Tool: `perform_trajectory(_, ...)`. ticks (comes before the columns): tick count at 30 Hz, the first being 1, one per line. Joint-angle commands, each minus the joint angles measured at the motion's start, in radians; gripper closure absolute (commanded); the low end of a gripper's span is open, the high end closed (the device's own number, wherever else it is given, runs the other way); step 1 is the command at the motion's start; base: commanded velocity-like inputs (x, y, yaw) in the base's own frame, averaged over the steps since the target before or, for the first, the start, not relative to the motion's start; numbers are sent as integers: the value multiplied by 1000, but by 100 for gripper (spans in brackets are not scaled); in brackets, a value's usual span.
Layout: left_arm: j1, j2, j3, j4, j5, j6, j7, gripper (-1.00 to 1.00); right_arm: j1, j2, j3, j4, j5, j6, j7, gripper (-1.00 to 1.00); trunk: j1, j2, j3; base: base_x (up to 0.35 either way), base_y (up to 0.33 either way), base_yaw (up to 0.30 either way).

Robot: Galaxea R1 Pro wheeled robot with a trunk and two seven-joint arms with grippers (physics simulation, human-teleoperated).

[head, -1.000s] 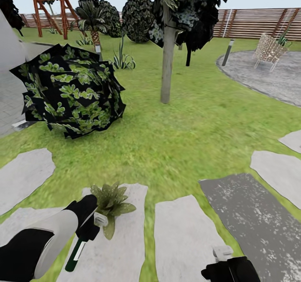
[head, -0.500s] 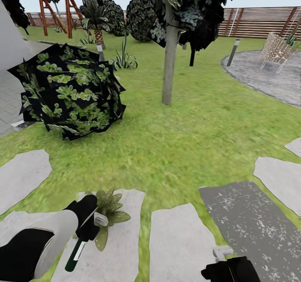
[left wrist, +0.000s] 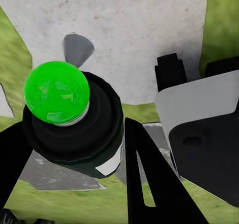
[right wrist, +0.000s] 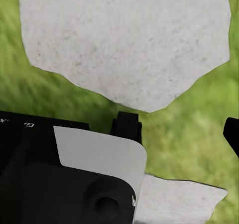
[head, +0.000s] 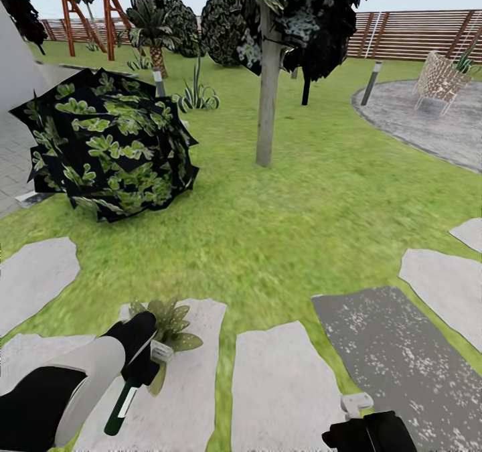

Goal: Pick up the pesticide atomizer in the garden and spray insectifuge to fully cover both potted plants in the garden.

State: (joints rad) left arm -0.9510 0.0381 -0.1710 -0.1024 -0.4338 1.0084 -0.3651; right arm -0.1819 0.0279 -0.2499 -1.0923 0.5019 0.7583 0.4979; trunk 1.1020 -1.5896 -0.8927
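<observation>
The left end effector (head: pixel 142 365) is clenching the pesticide atomizer (head: pixel 122 398), whose green-topped spray head (head: pixel 161 352) is pointing at the potted plant (head: pixel 167 325) just beyond it on a pale stepping stone (head: pixel 194 398). The right end effector (head: pixel 358 408) is hanging idle well to the right of that plant; whether its jaws are parted I cannot tell. Likely risks: the bottle is sitting tilted in the grip, so it may be slipping, and spraying this close could be wetting only the nearer leaves. Farther behind the plant, the dark bush (head: pixel 107 147) is standing on the lawn (head: pixel 288 217), and the second pot is yet to be found.
</observation>
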Motion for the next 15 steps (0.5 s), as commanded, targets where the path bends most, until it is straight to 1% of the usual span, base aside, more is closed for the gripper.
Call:
perform_trajectory(1,1,1,-9,-2,-5,3,-9,100,-1,1,-3,-1,10,2,10,-100,0,0,-1,-216,80,0)
perform_trajectory(5,1,2,-9,-2,-5,3,-9,100,-1,1,-3,-1,10,1,10,-100,0,0,-1,-249,139,0)
perform_trajectory(7,2,2,-7,-3,-4,3,-12,100,-1,1,-3,-1,10,1,10,-100,0,0,-1,-163,127,0)
perform_trajectory(9,5,3,-6,-3,-1,2,-14,100,-1,1,-3,-1,10,1,10,-100,0,0,-1,-49,37,0)
perform_trajectory(12,28,4,-4,-3,2,1,-16,100,0,1,-3,-1,11,1,10,-100,0,0,-1,-12,9,0)
perform_trajectory(15,32,5,1,-3,3,1,-17,100,-1,1,-3,-2,12,1,9,-100,0,0,-1,-2,2,0)
